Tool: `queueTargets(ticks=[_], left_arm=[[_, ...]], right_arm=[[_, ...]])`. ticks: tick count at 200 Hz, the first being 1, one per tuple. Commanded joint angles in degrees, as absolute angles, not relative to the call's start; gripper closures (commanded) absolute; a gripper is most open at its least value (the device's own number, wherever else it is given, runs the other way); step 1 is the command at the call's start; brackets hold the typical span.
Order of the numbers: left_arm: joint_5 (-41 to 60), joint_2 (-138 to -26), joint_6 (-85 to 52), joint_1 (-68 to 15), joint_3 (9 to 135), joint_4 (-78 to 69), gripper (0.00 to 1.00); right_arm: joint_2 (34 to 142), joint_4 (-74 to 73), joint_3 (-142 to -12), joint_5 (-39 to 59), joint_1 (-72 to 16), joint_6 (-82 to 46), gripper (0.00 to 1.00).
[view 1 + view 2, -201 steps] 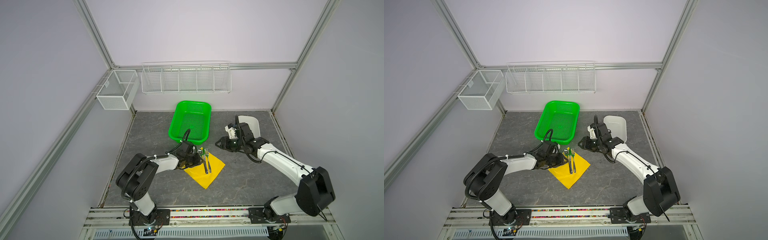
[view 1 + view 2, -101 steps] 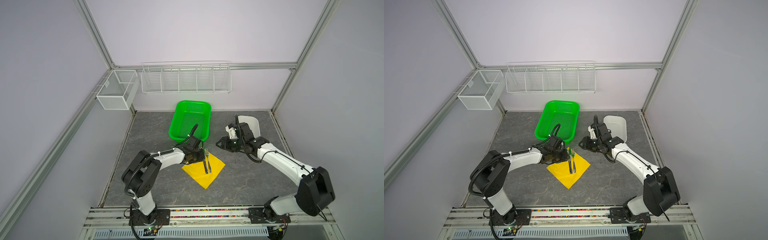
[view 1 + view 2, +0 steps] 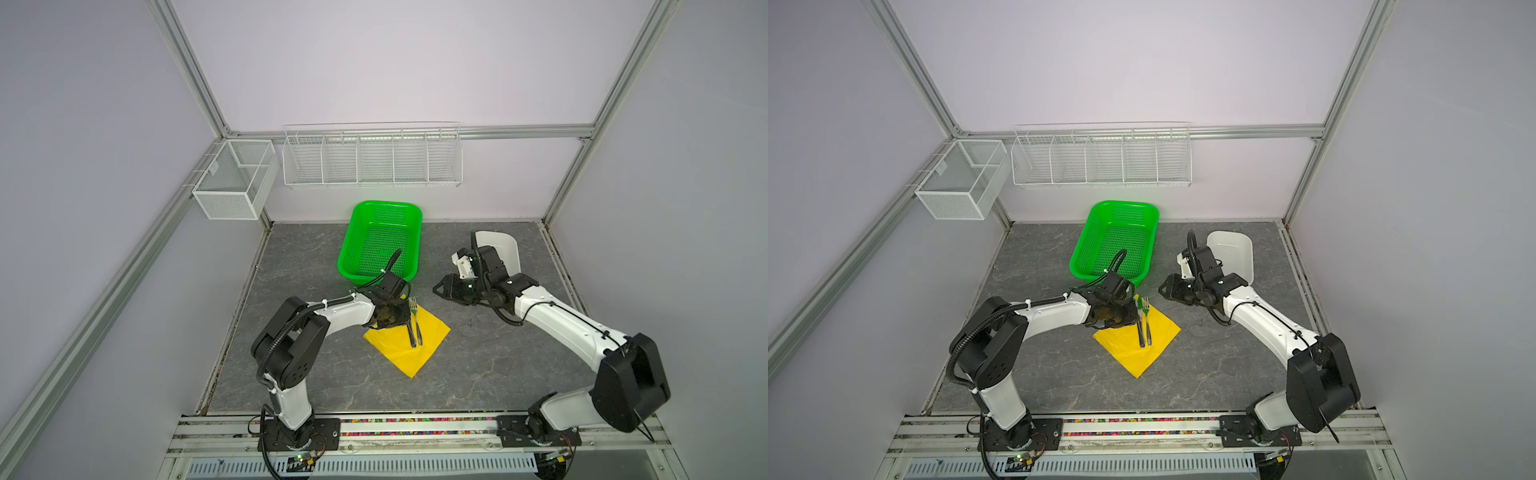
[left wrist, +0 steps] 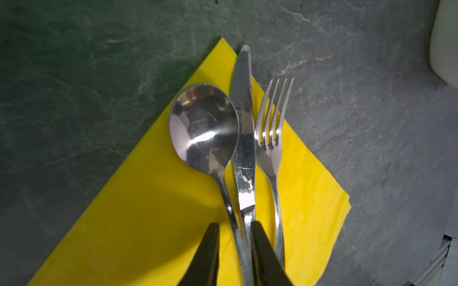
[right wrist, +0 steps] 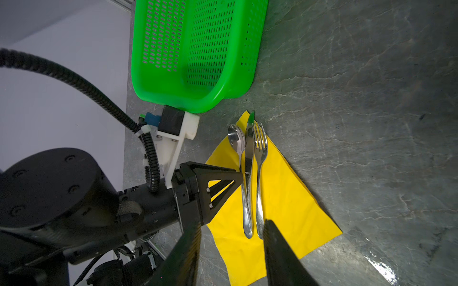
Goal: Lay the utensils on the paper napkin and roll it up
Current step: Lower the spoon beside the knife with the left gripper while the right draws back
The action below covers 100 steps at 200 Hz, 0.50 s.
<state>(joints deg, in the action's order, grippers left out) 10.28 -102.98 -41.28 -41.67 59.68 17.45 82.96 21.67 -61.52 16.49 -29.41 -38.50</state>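
The yellow paper napkin [image 3: 432,338] [image 3: 1129,353] lies flat on the grey table as a diamond. The utensils lie side by side on it: spoon [image 4: 204,123], knife [image 4: 244,111] and fork [image 4: 271,128], their heads toward the green basket; knife tip and fork tines overhang the edge. In both top views the fork [image 3: 414,309] [image 3: 1145,307] and a handle beside it stand out. My left gripper [image 4: 235,224] [image 3: 405,322] sits low over the handles, jaws narrowly open around the spoon and knife handles, yellow showing beside one finger. My right gripper [image 5: 233,222] [image 3: 436,289] hovers open and empty, right of the napkin.
A green perforated basket [image 3: 382,208] [image 5: 173,101] stands just beyond the napkin. A white bin [image 3: 505,249] [image 3: 1233,249] sits at the back right behind my right arm. White wire racks [image 3: 372,158] hang on the back wall, a wire box [image 3: 232,183] on the left.
My left gripper has shifted a little right, from the napkin's left side onto the utensil handles, and its jaws have narrowed. The right arm has not moved.
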Motion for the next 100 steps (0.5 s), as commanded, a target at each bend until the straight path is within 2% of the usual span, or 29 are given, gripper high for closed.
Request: queueTargets(ticks=[1, 100], left_arm=[[9.0, -104.6, -40.1, -41.9, 61.5, 18.7, 0.78], [8.1, -106.3, -39.0, -42.4, 63.6, 21.8, 0.85]], right_arm=[[82.6, 22.1, -62.1, 16.0, -29.8, -37.7, 0.56], [82.4, 22.2, -62.1, 15.9, -29.8, -37.6, 0.56]])
